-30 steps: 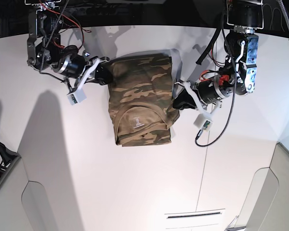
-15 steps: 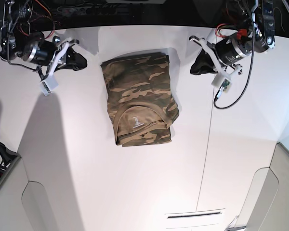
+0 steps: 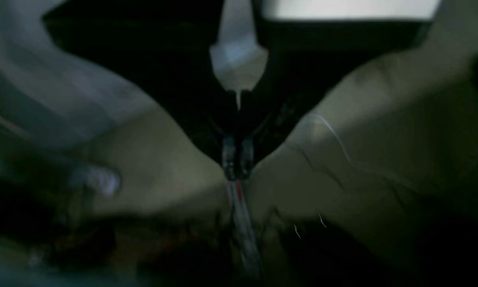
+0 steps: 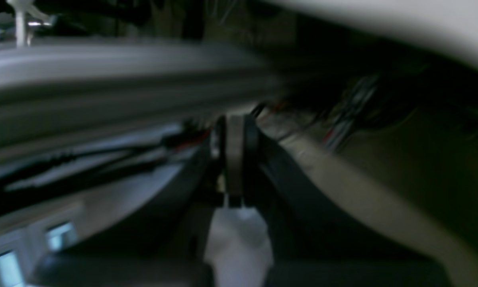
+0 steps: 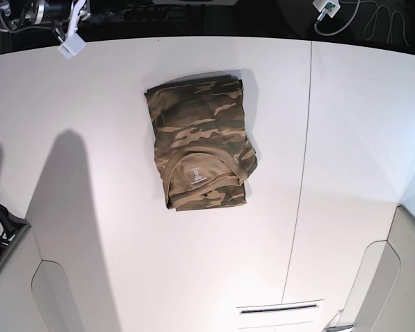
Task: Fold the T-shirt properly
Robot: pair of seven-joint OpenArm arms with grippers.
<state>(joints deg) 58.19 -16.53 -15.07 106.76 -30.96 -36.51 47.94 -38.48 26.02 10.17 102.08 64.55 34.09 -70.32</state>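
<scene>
We are judging the fold done: the brown, tan and olive camouflage cloth T-shirt (image 5: 201,150) is lying as a compact rectangle on the white table (image 5: 111,228), nothing left but tidying, both our claws looking pressed together, empty.

Base view: overhead, facing straight down on white table (image 5: 124,207); folded T-shirt (image 5: 199,142) near frame centre, seen from far; arms only at top edge.
Left wrist view: mounted just behind left gripper (image 3: 237,159), looking along it; very close, dark, blurred.
Right wrist view: same mounting behind right gripper (image 4: 234,159); very close, motion-blurred.
Shared scene: none identifiable between wrist views and base view.
</scene>
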